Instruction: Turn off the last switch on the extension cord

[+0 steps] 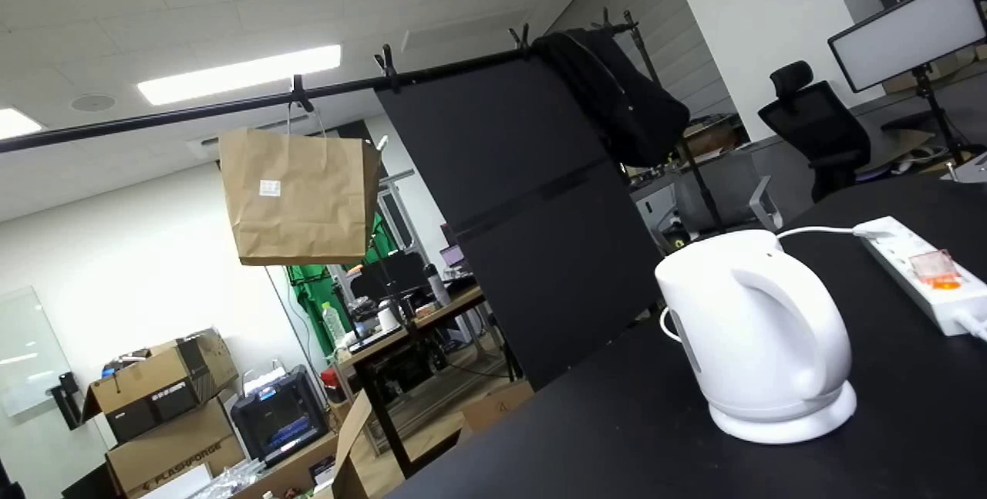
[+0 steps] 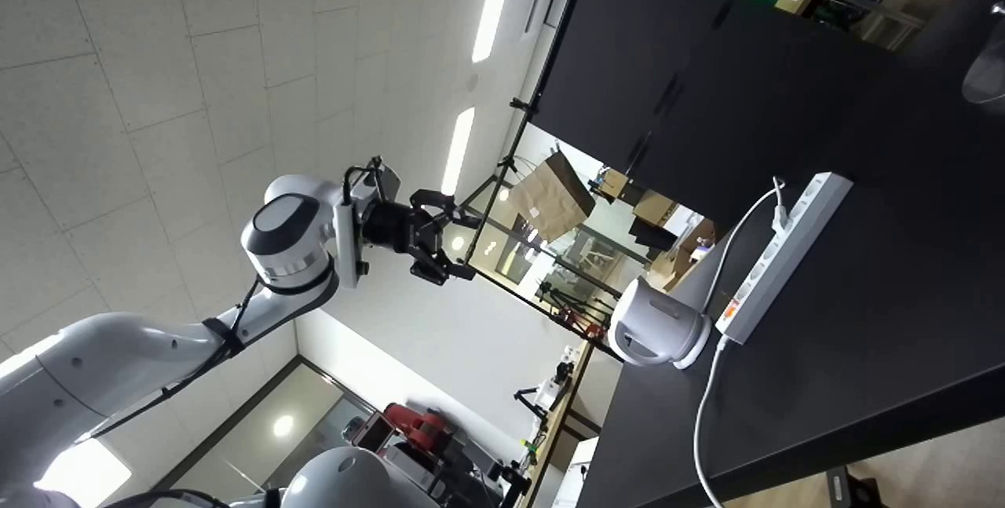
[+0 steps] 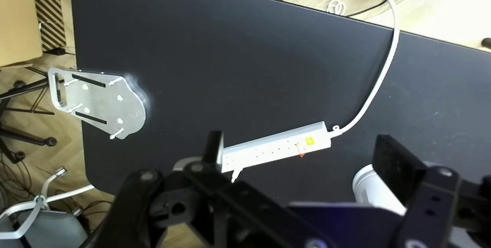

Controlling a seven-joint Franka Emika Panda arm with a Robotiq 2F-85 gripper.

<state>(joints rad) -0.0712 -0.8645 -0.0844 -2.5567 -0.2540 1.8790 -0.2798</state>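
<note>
Held fingers (image 3: 397,167) wide apart nearest the wrist camera, well above the bench (image 3: 230,68). Saw on it a white kettle (image 1: 759,345) standing near the extension cord (image 2: 785,261) in both exterior views. Found the extension cord lying on the bench below the fingers, well apart from both, showing between them in the wrist view but partly hidden behind one. Spotted toward one end a plug (image 2: 780,218), toward the opposite end a small orange mark (image 2: 732,308).
</note>
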